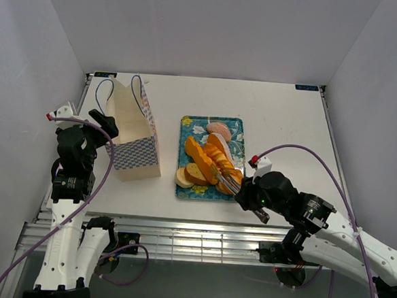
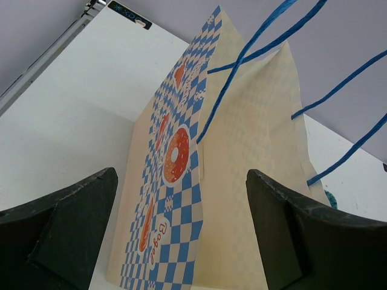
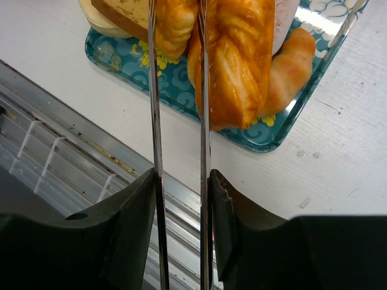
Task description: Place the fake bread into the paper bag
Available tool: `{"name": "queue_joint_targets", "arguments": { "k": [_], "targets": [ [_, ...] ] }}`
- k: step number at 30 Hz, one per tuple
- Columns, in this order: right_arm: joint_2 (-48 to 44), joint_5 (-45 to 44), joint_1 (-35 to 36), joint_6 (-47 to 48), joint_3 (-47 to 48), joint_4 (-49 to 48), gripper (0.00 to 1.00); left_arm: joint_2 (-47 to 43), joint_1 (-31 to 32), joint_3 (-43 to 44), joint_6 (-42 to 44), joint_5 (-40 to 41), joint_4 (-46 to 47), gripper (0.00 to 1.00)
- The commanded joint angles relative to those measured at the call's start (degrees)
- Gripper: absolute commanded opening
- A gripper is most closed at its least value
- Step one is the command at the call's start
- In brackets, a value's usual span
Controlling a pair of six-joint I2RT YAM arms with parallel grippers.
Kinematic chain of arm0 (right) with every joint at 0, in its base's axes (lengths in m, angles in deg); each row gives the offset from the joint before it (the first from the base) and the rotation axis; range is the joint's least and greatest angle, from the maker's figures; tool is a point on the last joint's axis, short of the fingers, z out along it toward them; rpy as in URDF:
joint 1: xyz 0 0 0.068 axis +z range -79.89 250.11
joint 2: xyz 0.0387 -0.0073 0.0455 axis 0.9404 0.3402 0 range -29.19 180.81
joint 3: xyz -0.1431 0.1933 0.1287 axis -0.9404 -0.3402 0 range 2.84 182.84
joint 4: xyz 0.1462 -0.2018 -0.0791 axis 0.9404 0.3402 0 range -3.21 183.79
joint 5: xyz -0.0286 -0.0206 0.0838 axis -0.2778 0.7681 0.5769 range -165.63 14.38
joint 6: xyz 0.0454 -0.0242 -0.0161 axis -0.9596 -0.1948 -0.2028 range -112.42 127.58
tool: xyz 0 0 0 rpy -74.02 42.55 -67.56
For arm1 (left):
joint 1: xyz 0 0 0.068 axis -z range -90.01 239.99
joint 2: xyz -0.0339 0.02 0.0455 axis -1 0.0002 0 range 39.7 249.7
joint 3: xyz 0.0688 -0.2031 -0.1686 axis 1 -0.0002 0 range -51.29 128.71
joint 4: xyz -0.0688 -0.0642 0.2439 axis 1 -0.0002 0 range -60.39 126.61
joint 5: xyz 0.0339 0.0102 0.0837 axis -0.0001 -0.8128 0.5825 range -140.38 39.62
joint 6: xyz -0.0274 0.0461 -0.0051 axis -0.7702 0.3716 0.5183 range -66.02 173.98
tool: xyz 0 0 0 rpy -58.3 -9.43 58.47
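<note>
The fake bread (image 3: 236,60) lies on the tray (image 3: 121,60). The right gripper (image 3: 181,181) presses the tongs (image 3: 203,90) nearly together around one piece; whether they grip it, I cannot tell. The next move should lift it toward the paper bag (image 1: 134,141).

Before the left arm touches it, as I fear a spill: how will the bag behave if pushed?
The bag stands tall on a narrow base, so a high push would likely tip it. Its paper walls look thin and folded, so they would probably buckle. The cord handles curve loosely, likely floppy.
</note>
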State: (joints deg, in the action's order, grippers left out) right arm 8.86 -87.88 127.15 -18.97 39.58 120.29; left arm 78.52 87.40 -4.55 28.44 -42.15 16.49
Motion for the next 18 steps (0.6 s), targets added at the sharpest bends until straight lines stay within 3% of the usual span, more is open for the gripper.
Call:
{"name": "queue_joint_targets", "arguments": {
  "k": [1, 10, 18],
  "targets": [
    [0.4, 0.2, 0.3, 0.4, 0.3, -3.3, 0.44, -0.2, -0.4, 0.5, 0.1, -0.7, 0.3, 0.98],
    [1.9, -0.4, 0.2, 1.7, 2.6, -4.1, 0.31, -0.2, -0.4, 0.4, 0.1, -0.8, 0.3, 0.98],
    [3.8, -1.3, 0.3, 4.2, 11.4, -3.3, 0.21, 0.0, -0.4, 0.4, 0.1, -0.8, 0.2, 0.98]
  ]
}}
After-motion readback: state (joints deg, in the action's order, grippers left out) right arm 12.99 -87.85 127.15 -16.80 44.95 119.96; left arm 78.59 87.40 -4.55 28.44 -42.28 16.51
